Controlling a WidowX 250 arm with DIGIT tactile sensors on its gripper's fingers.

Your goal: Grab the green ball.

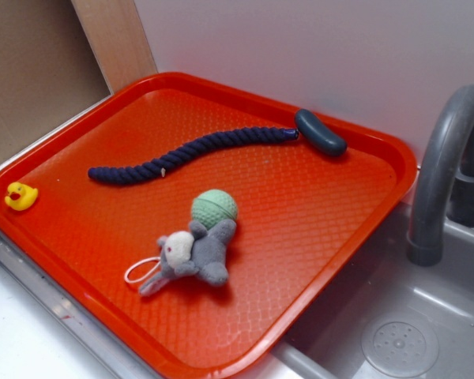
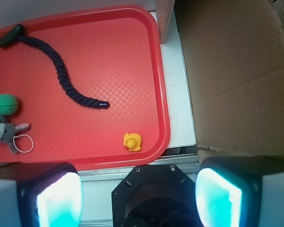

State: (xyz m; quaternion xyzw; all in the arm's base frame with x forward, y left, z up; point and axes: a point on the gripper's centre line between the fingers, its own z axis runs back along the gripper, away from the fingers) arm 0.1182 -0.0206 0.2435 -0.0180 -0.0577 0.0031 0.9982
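Looking at the wrist view, the gripper [image 2: 137, 189] has its jaws spread wide, empty, parked off the red tray's [image 2: 163, 94] near edge. The green ball [image 2: 6, 103] sits far left of it, touching the grey plush toy [image 2: 4, 132], so it'll probably need a long sideways reach.

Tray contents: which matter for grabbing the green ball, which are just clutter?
Job:
- green ball
- gripper, open, off the tray's near edge

Lying about:
- grey plush toy, touching the ball
- dark blue rope, with a separate dark grey-green thing at its end
- yellow duck
- red tray
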